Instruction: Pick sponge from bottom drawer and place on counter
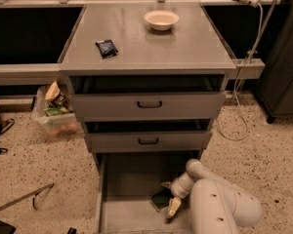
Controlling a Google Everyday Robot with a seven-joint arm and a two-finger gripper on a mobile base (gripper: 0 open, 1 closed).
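The sponge (160, 199) lies flat in the pulled-out bottom drawer (127, 179), right of its middle, dark green face up and set askew to the drawer walls; the claw (170, 196) partly hides it, so its long axis cannot be made out. The claw reaches down into the drawer right at the sponge; it is still wide open and does not grip it yet. On the table (146, 52) sit a white bowl (161, 19) and, well apart, a dark packet (107, 48); a clear bin (51, 121) on the floor holds wrappers.
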